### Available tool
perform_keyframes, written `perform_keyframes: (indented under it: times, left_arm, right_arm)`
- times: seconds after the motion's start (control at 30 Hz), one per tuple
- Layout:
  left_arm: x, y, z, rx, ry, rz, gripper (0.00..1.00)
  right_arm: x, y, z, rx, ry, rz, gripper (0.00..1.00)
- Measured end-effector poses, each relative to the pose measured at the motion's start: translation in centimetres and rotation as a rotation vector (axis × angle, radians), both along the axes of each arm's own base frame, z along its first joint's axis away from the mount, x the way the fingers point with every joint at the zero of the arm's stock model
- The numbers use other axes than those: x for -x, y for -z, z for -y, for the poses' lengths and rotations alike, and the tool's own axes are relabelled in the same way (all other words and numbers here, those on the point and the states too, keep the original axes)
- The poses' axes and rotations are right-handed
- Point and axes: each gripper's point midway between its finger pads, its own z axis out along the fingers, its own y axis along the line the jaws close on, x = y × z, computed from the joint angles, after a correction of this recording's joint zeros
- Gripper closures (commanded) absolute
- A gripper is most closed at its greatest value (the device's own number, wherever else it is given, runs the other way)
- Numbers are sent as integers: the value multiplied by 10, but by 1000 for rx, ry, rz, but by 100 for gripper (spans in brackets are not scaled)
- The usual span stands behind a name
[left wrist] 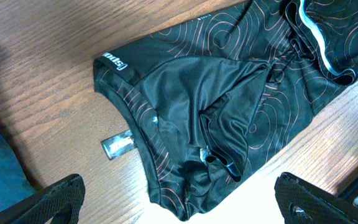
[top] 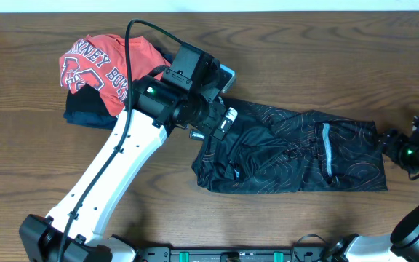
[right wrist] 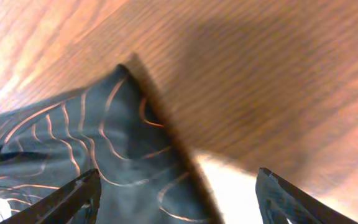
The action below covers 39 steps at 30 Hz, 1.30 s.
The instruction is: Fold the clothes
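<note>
Black jersey (top: 289, 149): spread rumpled on the bench (top: 49, 160). Left gripper (left wrist: 182, 196) above it, fingers wide apart. Right gripper (right wrist: 179, 199) at its corner, fingers apart.

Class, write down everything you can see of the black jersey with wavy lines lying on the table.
The black, thin, slightly shiny jersey with coppery wavy contour lines lies flat on the brown wooden table, folded into a long rumpled band. A pale blue trim strip crosses it; a small white label marks one edge. The open left gripper hovers over one end; the open right gripper straddles a corner, not clamping it.
</note>
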Motion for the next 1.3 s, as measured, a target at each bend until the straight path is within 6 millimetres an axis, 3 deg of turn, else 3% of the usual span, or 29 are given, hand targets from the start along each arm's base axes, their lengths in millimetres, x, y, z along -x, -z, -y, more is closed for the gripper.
perform_keyframes:
  times: [0.27, 0.53, 0.73, 0.93, 1.1, 1.3]
  left_arm:
    - [-1, 0, 0, 2, 0, 3, 0]
    - [-1, 0, 0, 2, 0, 3, 0]
    - [-1, 0, 0, 2, 0, 4, 0]
    - [-1, 0, 0, 2, 0, 3, 0]
    - [-1, 0, 0, 2, 0, 3, 0]
    - [-1, 0, 0, 2, 0, 3, 0]
  right_arm:
    - [19, 8, -4, -32, -7, -67, 29]
    - [24, 22, -16, -88, -32, -116, 36]
    - [19, 25, -23, -101, -67, -115, 56]
    - [21, 30, -27, -118, -69, -135, 98]
    - [23, 27, -21, -132, -39, -142, 99]
    - [23, 5, -1, -151, 21, -154, 99]
